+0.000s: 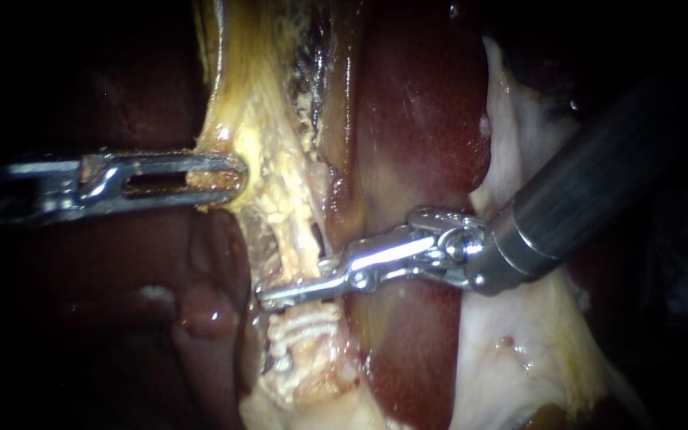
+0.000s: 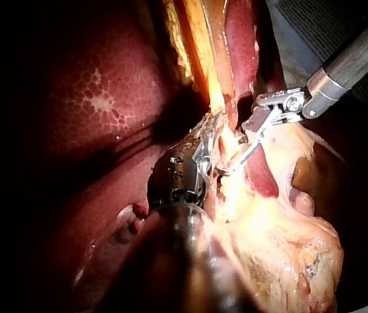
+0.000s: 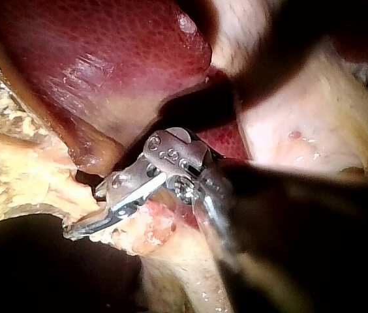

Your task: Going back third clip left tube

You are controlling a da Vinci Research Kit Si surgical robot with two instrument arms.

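Right end effector [image 1: 300,293], released, straddles the left tube [image 1: 287,227] beside the clips [image 1: 308,325]; back it straight out rightward, unsnagged, while left end effector [image 1: 216,179] clenches yellow tissue [image 1: 264,155] taut.

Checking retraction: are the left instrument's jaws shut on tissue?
Shut on it: the left instrument clamps yellowish tissue, which shows through its slotted jaw.

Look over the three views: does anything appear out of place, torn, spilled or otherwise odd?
Nothing clearly stands out. The left instrument grips the yellowish tissue beside the tube. The right instrument has its tip at the tube, just above pale ribbed bands that look like clips. No spill or tear shows.
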